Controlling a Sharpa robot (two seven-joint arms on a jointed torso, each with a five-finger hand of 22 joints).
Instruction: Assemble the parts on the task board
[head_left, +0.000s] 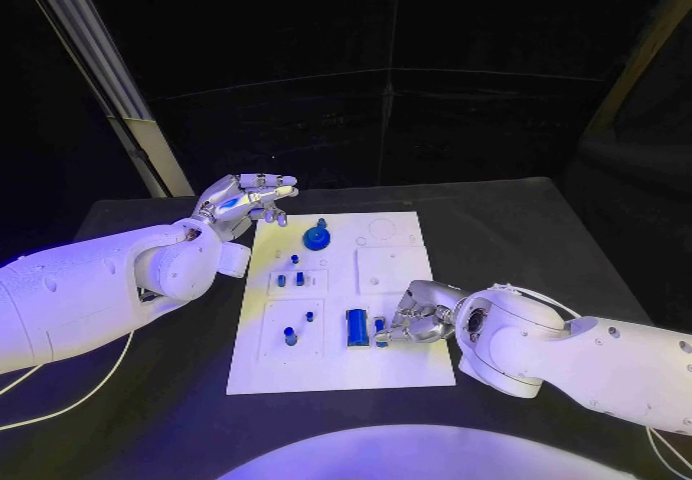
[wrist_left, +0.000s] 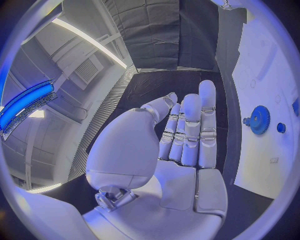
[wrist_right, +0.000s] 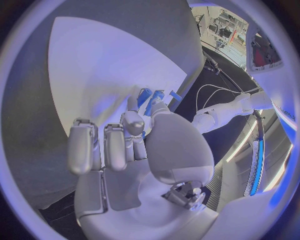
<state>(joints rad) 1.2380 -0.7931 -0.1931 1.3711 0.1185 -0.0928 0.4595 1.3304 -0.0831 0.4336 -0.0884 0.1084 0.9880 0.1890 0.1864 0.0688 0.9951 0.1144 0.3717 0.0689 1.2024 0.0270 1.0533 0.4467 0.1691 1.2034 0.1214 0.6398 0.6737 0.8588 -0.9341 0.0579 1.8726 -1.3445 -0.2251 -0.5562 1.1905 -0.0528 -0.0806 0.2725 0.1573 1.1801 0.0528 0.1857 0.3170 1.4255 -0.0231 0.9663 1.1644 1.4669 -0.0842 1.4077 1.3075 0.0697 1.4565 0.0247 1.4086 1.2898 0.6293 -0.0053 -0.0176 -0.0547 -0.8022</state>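
Lying lengthwise in the middle of the black counter (head_left: 519, 215), the white task board (head_left: 404, 365) is bordered by bare counter on every side. The left robot hand (head_left: 248, 198) is held above the board's far left corner, fingers straight and close together, nothing in them. A blue gear (head_left: 316, 237) is seated near the far end. The right robot hand (head_left: 415, 318) is lowered over the near right part, a small blue part (wrist_right: 154, 95) below its fingertips, just beside a blue cylinder (head_left: 356, 327). No legible writing is seen.
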